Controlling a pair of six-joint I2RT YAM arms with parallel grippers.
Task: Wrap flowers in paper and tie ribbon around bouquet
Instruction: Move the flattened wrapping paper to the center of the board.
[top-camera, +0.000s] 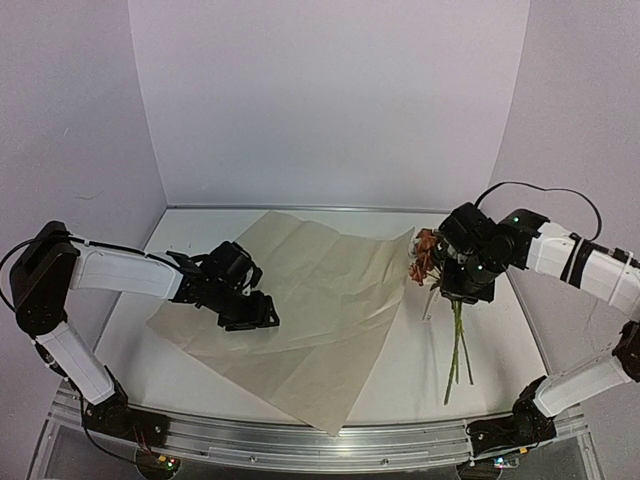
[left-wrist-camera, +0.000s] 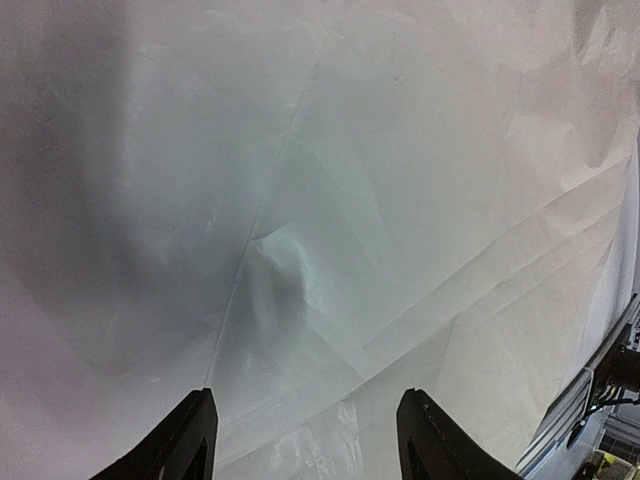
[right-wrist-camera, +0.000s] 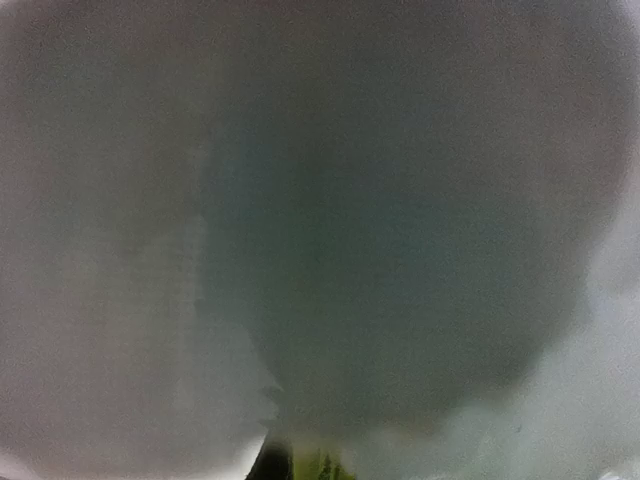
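Observation:
The paper (top-camera: 320, 300), a large creased dull-tan sheet, lies flat across the middle of the table and fills the left wrist view (left-wrist-camera: 330, 200). My left gripper (top-camera: 250, 310) hovers low over the sheet's left part, jaws open and empty (left-wrist-camera: 308, 400). The flowers (top-camera: 426, 256) lie right of the paper, pinkish-brown heads by its far right corner, and their thin green stems (top-camera: 458, 350) run toward the near edge. My right gripper (top-camera: 462, 290) is shut on the stems just below the heads. Its wrist view is blurred, with only green stems (right-wrist-camera: 325, 468) at the bottom. No ribbon is in view.
White walls close the table at the back and both sides. A metal rail (top-camera: 320, 440) runs along the near edge between the two arm bases. The paper's near corner (top-camera: 335, 428) reaches almost to that rail.

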